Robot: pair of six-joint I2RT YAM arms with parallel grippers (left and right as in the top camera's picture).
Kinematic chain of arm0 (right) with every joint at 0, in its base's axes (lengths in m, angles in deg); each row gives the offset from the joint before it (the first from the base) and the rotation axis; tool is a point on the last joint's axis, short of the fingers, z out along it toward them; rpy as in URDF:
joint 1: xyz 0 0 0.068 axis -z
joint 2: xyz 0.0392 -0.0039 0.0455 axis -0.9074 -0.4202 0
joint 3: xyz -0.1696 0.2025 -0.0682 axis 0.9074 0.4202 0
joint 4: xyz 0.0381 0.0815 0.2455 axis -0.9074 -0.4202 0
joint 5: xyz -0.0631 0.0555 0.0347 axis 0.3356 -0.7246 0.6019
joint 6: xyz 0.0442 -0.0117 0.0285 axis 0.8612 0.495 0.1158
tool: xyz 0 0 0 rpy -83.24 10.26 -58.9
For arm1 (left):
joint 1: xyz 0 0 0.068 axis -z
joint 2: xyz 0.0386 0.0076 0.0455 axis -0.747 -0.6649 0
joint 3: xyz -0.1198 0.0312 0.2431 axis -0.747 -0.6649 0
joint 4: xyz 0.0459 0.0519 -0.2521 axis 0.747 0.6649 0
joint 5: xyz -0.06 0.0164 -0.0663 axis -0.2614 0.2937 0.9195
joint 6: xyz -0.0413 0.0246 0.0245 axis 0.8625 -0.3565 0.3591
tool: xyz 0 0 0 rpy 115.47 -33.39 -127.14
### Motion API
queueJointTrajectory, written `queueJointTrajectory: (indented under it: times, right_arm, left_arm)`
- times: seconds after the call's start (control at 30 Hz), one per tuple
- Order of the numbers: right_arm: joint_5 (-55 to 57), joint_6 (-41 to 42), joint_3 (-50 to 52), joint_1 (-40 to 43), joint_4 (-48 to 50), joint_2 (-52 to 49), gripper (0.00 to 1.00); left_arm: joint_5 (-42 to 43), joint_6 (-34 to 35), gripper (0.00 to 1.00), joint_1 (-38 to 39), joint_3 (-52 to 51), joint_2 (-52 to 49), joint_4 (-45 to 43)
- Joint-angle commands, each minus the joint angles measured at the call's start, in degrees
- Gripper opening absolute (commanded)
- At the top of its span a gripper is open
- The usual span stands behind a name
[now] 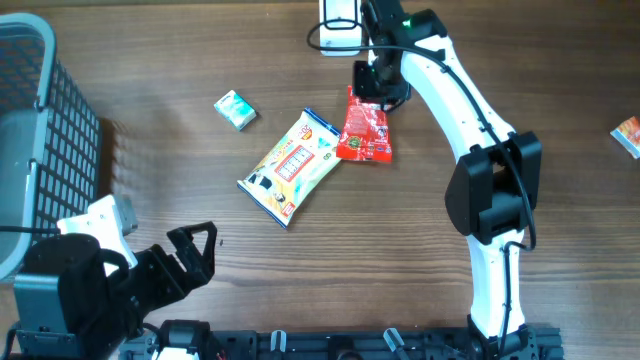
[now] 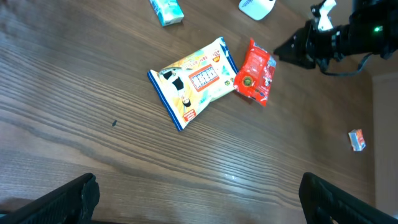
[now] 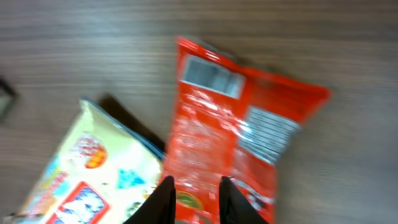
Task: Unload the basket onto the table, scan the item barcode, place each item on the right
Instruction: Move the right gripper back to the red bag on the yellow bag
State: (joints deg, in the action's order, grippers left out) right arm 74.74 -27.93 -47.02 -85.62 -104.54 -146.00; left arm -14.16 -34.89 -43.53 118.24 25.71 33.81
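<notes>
Right gripper [image 3: 194, 198] at twelve o'clock, jaws narrow above the red packet. Left gripper [image 1: 197, 252] at seven o'clock, jaws gaping, gripping nothing.

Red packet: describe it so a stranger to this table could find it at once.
Start at the wooden table and follow the white right arm to its tip. The red packet lies there, touching a yellow packet. It is the smaller, and bright red where its neighbour is yellow with blue edges.
</notes>
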Motion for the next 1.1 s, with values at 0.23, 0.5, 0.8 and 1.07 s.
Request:
queueJointTrajectory:
  times: [0.23, 0.5, 0.8, 1.07]
  right_arm:
    - [10.45, 7.32, 0.20, 0.46, -1.86, -9.35, 0.04]
    - [21.07, 8.81, 0.07, 6.47, -11.82, -7.93, 0.04]
    - [-12.55, -4.76, 0.07, 8.59, -2.34, 5.05, 0.04]
    - [-7.74, -0.57, 0.20, 1.05, 1.79, -3.34, 0.04]
  left_arm:
    - [0.07, 0.35, 1.00, -0.04, -0.20, 0.15, -0.13]
    - [0.07, 0.35, 1.00, -0.04, -0.20, 0.15, -0.13]
    - [0.07, 0.35, 1.00, -0.04, -0.20, 0.15, -0.13]
    - [0.07, 0.35, 1.00, -0.04, -0.20, 0.15, -0.13]
